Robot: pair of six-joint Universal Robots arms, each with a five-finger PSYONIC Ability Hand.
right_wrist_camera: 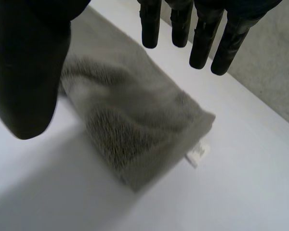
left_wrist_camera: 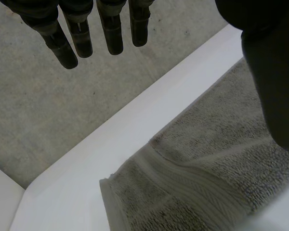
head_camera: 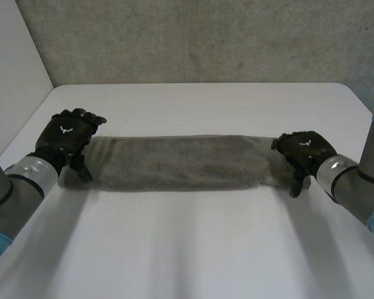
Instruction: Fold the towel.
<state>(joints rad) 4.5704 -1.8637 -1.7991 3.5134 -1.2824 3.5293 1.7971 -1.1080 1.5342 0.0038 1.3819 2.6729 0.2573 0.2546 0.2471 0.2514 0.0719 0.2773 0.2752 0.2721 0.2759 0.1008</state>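
A grey towel (head_camera: pixel 181 162) lies folded into a long narrow strip across the middle of the white table (head_camera: pixel 193 249). My left hand (head_camera: pixel 65 137) hovers over its left end, fingers straight and spread, holding nothing. In the left wrist view the towel's end (left_wrist_camera: pixel 197 178) lies below the straight fingers (left_wrist_camera: pixel 111 33) and the thumb (left_wrist_camera: pixel 274 86). My right hand (head_camera: pixel 302 149) hovers over the right end, open too. In the right wrist view that end of the towel (right_wrist_camera: pixel 135 130), with a small white label (right_wrist_camera: pixel 198 153), lies free below the fingers (right_wrist_camera: pixel 197 33).
A grey speckled wall (head_camera: pixel 199 37) rises behind the table's far edge. A white panel (head_camera: pixel 12 68) stands at the left. Bare table stretches in front of the towel.
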